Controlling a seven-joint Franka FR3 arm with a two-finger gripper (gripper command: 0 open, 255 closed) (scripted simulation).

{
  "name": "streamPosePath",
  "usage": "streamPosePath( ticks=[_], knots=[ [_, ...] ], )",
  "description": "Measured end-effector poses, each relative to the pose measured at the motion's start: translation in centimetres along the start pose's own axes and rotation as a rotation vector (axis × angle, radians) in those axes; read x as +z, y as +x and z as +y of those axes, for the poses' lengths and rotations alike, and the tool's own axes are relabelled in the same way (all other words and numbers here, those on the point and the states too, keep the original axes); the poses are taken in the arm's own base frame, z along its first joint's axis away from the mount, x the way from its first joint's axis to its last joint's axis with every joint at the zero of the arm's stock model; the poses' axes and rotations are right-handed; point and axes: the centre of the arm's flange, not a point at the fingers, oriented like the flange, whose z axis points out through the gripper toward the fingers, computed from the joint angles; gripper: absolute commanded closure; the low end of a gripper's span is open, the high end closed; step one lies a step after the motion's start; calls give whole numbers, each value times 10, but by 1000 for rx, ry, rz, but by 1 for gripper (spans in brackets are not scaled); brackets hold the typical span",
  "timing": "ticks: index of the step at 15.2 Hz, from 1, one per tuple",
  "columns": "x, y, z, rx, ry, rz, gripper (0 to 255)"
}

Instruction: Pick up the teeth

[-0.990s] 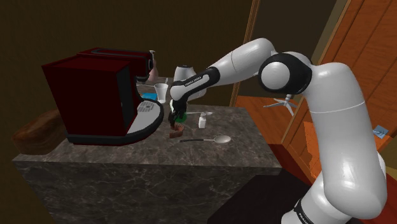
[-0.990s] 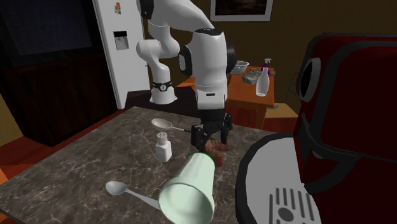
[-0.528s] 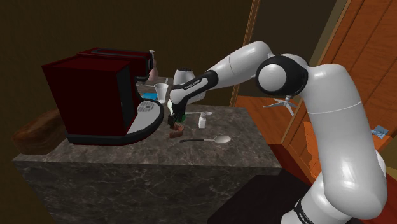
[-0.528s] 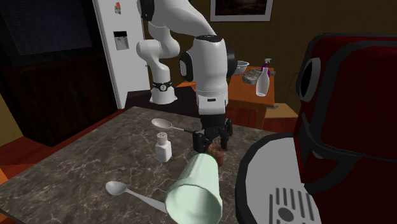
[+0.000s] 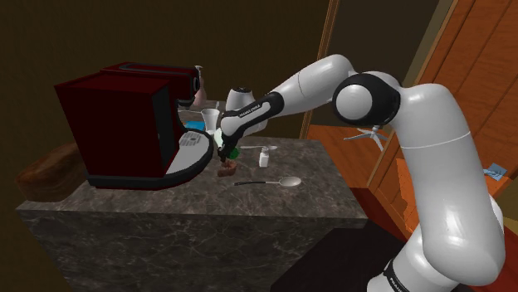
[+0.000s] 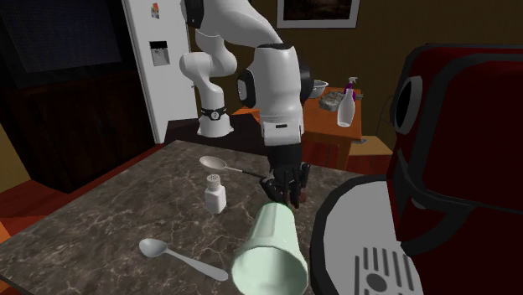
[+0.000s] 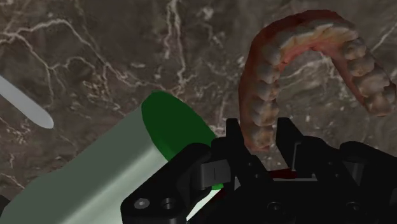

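Looking along the hand in the wrist view, the gripper (image 7: 259, 132) has its two black fingers (image 7: 287, 137) pinched onto one end of the teeth (image 7: 264, 76). They're a reddish-brown horseshoe-shaped denture, and the rest of the arch curves away from the fingertips over the dark marbled countertop (image 7: 95, 51). So the jaws are clamped on that end, not spread. I honestly can't tell whether the arch is off the stone or resting on it.

A pale green cup (image 7: 108, 178) lies on its side right next to the gripper, its darker green end up against the black hand. No idea if they actually touch.

In the shoulder view the white arm reaches over from the lower right. The gripper (image 5: 222, 153) points down just in front of a big dark red coffee machine (image 5: 124, 124). The teeth (image 5: 227, 172) show as a small brown lump directly under the fingertips. A little white shaker (image 5: 264, 157) stands upright just to that view's right of them, and a spoon (image 5: 278, 180) lies a bit nearer the camera.

In the second exterior view the gripper (image 6: 285, 191) sits right behind the cup (image 6: 272, 247), whose open mouth faces the camera. The shaker (image 6: 215, 193) is to that view's left, the spoon (image 6: 220, 164) behind it, and a second spoon (image 6: 180, 258) in front.
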Motion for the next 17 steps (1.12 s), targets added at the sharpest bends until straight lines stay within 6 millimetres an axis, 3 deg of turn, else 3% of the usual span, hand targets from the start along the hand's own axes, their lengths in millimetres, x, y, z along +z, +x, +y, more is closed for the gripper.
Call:
streamPosePath(
  ticks=[7,17],
  knots=[
    [-8,-12,-2,5,32,-106,255],
    [-54,-3,0,6,34,-116,255]
  ],
)
